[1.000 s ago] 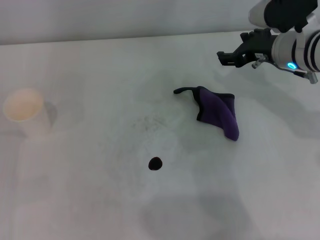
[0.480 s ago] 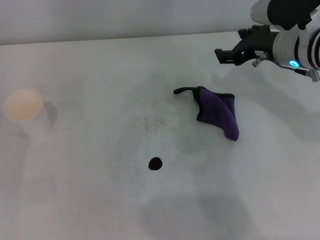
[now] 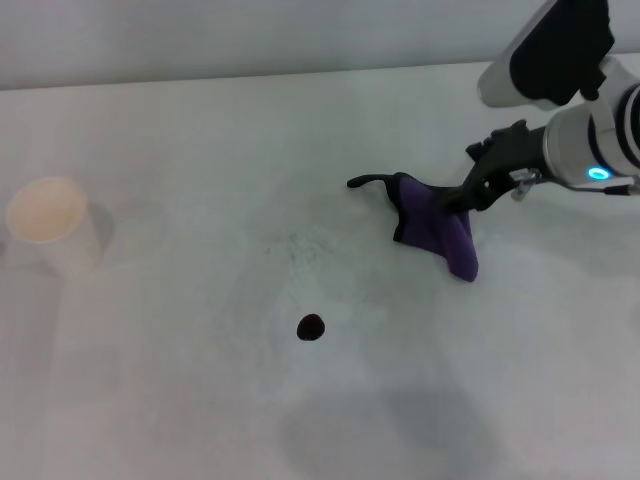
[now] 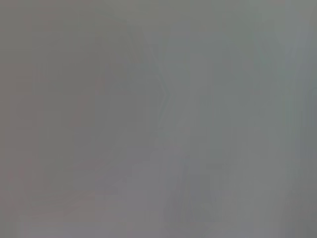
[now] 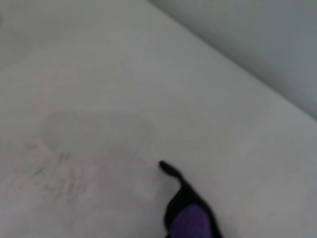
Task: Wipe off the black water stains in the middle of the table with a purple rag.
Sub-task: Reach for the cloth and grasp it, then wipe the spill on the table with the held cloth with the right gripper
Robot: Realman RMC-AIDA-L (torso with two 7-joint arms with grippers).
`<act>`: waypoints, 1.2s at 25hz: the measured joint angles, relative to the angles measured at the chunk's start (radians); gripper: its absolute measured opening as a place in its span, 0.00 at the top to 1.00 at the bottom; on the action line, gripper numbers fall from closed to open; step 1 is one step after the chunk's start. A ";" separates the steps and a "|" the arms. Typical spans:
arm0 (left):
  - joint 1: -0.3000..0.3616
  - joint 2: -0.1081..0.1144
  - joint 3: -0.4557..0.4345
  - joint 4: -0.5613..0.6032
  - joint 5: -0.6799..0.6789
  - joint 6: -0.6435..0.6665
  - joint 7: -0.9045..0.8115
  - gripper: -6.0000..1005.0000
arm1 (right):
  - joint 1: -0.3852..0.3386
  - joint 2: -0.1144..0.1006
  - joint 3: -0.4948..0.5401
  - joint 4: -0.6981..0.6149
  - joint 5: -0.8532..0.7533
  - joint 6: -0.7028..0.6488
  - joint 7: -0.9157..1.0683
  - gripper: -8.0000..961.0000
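The purple rag lies crumpled on the white table, right of the middle, with its thin black tail pointing left. It also shows at the edge of the right wrist view. The black water stain is a small round glossy blot, apart from the rag, nearer me and to its left. My right gripper is low over the rag's far right corner, at or just above the cloth. My left gripper is out of view; the left wrist view shows only plain grey.
A cream paper cup stands at the far left of the table. A faint grey speckled smudge lies between the rag and the stain; it also shows in the right wrist view. A wall runs along the table's far edge.
My right gripper has come down and toward me, from above the table's far right part to the rag's far right corner. The rag, stain and cup have not moved.
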 joint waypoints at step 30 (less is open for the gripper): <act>-0.008 0.002 0.000 0.011 0.000 -0.004 -0.001 0.12 | 0.124 0.006 -0.039 -0.219 0.018 -0.038 0.004 0.64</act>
